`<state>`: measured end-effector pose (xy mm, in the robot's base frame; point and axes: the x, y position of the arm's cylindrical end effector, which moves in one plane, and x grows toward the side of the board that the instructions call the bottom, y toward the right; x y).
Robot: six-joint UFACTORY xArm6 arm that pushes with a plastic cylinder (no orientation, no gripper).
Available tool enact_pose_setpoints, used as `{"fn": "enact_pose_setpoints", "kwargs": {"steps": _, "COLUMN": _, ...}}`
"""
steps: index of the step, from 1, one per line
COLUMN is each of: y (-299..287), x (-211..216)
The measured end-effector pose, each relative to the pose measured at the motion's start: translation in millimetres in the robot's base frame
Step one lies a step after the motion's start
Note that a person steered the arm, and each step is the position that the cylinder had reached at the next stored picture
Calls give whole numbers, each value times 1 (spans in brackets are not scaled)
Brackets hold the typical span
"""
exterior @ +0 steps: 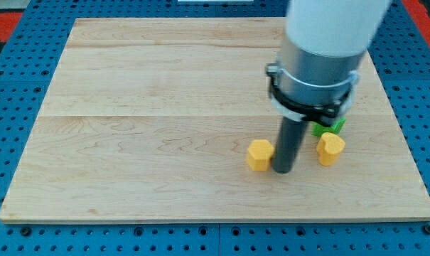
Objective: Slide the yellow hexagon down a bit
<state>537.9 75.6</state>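
Observation:
A yellow hexagon block [259, 154] sits on the wooden board [151, 121] at the lower middle right. My tip [282, 171] is right beside it, on its right side, touching or almost touching it. A second yellow block [330, 148], with a notched top, sits to the right of the rod. A green block [328, 128] lies just above that one, partly hidden by the arm's grey body.
The arm's wide grey and white body [321, 50] covers the upper right of the board and may hide more there. A blue pegboard surface [15, 85] surrounds the board on all sides.

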Motion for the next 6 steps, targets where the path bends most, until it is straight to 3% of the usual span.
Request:
{"fn": "enact_pose_setpoints", "kwargs": {"steps": 2, "y": -48, "x": -44}}
{"fn": "enact_pose_setpoints", "kwargs": {"steps": 3, "y": -52, "x": -44}}
{"fn": "enact_pose_setpoints", "kwargs": {"steps": 4, "y": -13, "x": -68}}
{"fn": "enact_pose_setpoints", "kwargs": {"steps": 6, "y": -87, "x": -90}}
